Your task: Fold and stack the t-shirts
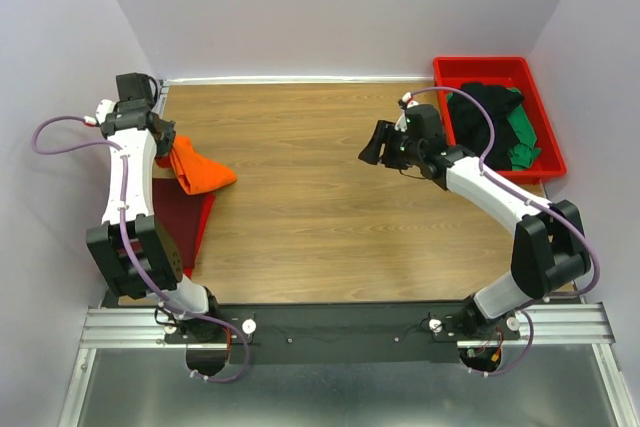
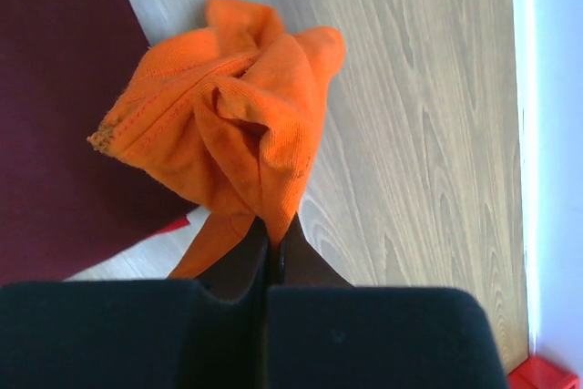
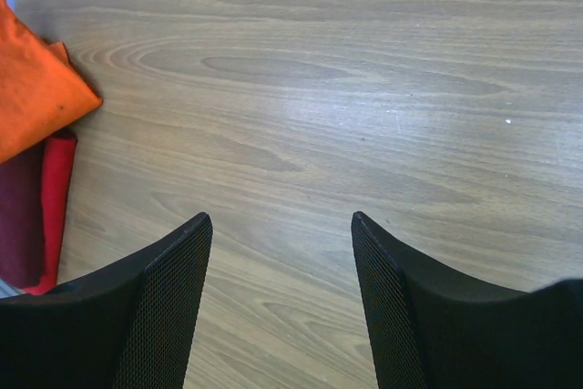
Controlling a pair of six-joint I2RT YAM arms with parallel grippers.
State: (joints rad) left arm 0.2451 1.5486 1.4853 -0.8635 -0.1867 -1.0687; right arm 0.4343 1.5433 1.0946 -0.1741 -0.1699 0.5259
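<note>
Item one, orange t-shirt (image 2: 228,125): bright, fine-ribbed knit, crumpled into a loose bunch of deep folds, with a stitched hem running along one edge. I find it at the far left of the table (image 1: 300,207), hanging above the edge of a flat maroon t-shirt (image 2: 55,116). It is held by my left gripper (image 2: 271,248), whose black fingers are pressed together with a tuck of the orange cloth pinched between their tips. Item two, the maroon piece: smooth, matte, squared off, with a strip of a red t-shirt (image 3: 56,179) showing along its side in the right wrist view. Item three, my right gripper (image 3: 282,225): fingers spread wide and holding nothing, their inner faces covered in a fine mesh-like texture, poised over bare wood near mid-table. The table surface is pale wood-grain laminate. Item four, a rigid red plastic tray (image 1: 480,63) – rectangular, in the far right corner – holding a heaped black t-shirt (image 1: 475,112) and a rumpled green t-shirt (image 1: 522,132) beside it.
</note>
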